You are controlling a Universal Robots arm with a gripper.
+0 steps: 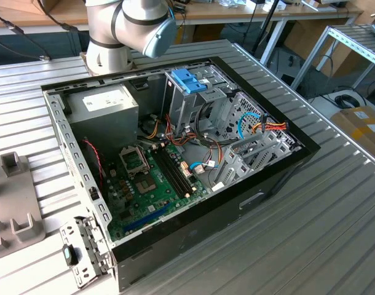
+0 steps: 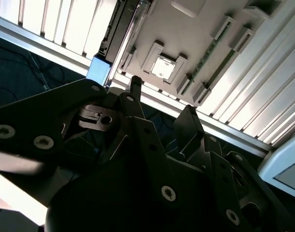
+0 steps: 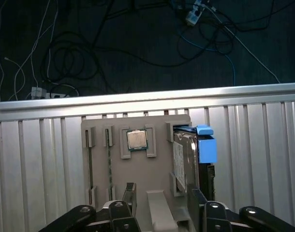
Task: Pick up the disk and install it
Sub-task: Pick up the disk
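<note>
The disk (image 3: 187,153) stands on its edge in a slot at one side of a grey fixture plate (image 3: 138,174). Its silver face carries a white label, and a light blue frame (image 3: 206,145) runs along it. My gripper (image 3: 162,195) hovers above the plate, open, with nothing between its dark fingers (image 3: 129,191). One fingertip is close to the disk's near end but apart from it. In the second wrist view the gripper (image 2: 162,101) points at the same plate, and the disk's blue frame (image 2: 96,71) shows beside it.
In the exterior view an open computer case (image 1: 286,169) lies on the ribbed metal table (image 1: 335,233), with a drive cage under a blue handle (image 1: 189,80) and a grey power-supply box (image 1: 107,104). The plate also holds a processor chip (image 3: 137,140) and memory sticks (image 3: 108,164). Beyond the table edge, cables lie on the floor.
</note>
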